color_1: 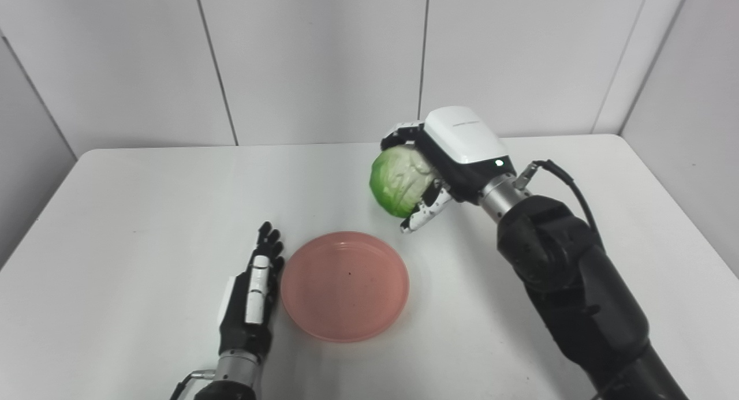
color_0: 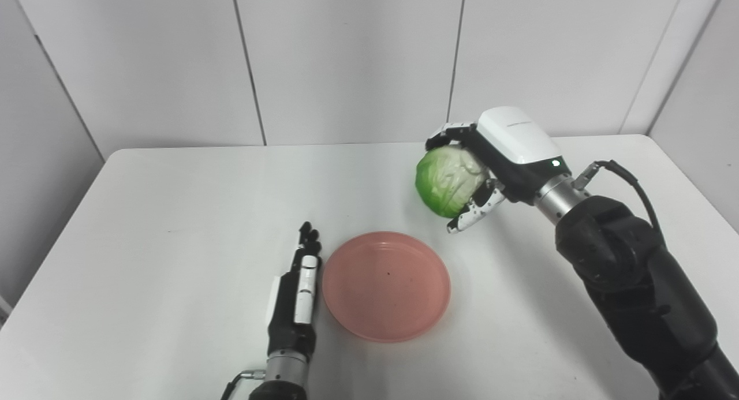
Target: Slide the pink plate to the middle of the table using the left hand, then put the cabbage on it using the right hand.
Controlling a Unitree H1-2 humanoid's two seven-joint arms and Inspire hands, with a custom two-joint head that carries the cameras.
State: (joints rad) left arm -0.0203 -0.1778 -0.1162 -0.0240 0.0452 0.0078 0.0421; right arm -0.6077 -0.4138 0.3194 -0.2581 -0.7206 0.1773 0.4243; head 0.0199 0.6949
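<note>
The pink plate (color_0: pixel 385 284) lies flat near the middle front of the white table (color_0: pixel 173 204) and holds nothing. My left hand (color_0: pixel 297 293) rests edge-on just left of the plate's rim, fingers straight and together, holding nothing. My right hand (color_0: pixel 502 157) is shut on the green cabbage (color_0: pixel 447 180) and holds it in the air, behind and to the right of the plate. The cabbage also shows in the right eye view (color_1: pixel 401 180), with the plate (color_1: pixel 345 284) below and to its left.
The table ends at a white panelled wall (color_0: pixel 358 59) at the back. My right forearm (color_0: pixel 629 273) crosses the table's right side from the bottom right corner.
</note>
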